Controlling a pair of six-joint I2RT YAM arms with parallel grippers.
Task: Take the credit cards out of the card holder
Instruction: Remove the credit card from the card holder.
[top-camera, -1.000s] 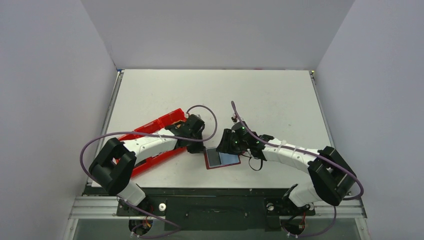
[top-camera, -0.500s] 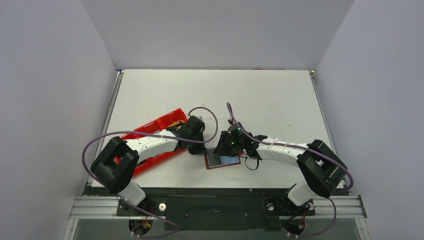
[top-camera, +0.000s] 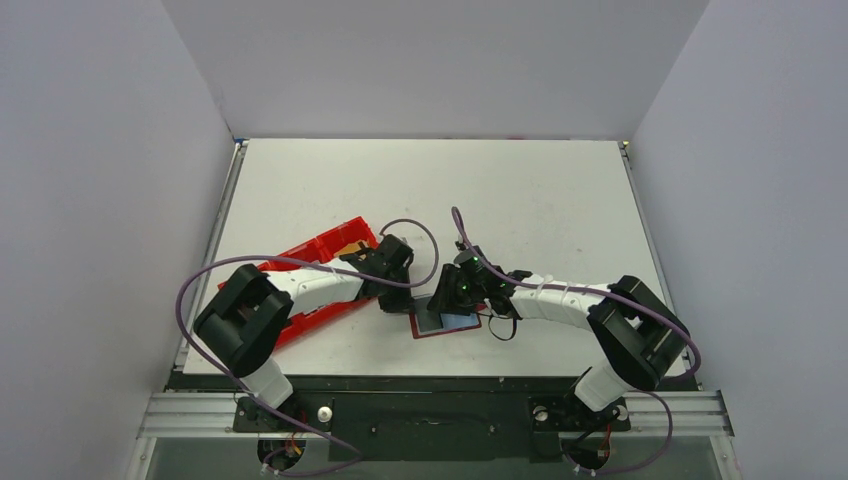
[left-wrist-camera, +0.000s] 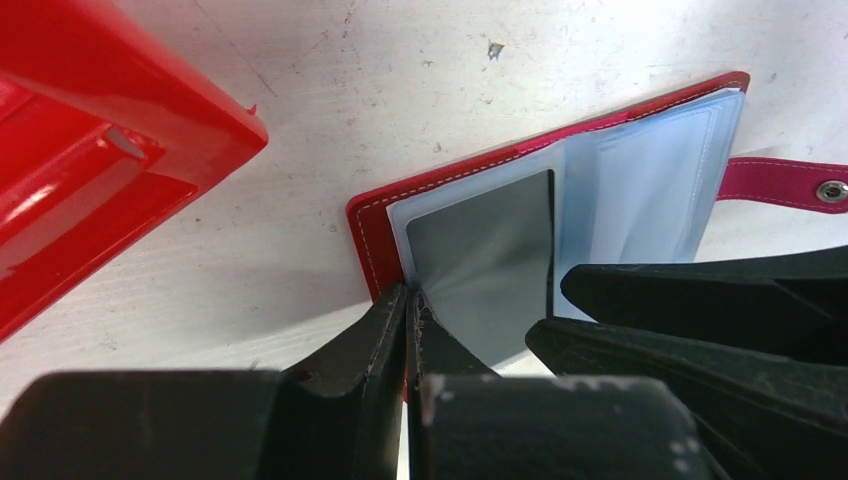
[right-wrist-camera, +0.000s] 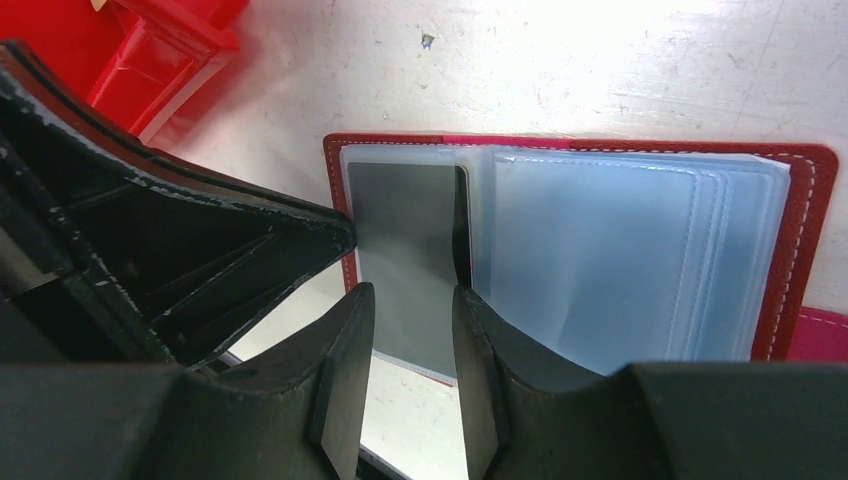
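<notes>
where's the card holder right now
Top view: the dark-red bifold card holder lies open near the table's front edge, by the left end effector and right end effector, right of the bright-red plastic tray.

"What's carrying everything?"

"A white table (top-camera: 540, 190). Up close it's scuffed and speckled with small dark marks."

"And what lies on it?"

"Two things. A red plastic tray (top-camera: 325, 245) sits on the left part, set at an angle. A red card holder (top-camera: 450, 322) lies open and flat near the front middle, with its pale blue sleeves facing up."

"Do they touch?"

"No, bare table shows between them. The holder's strap (left-wrist-camera: 790, 183) rests flat on the table just beside it."
</notes>
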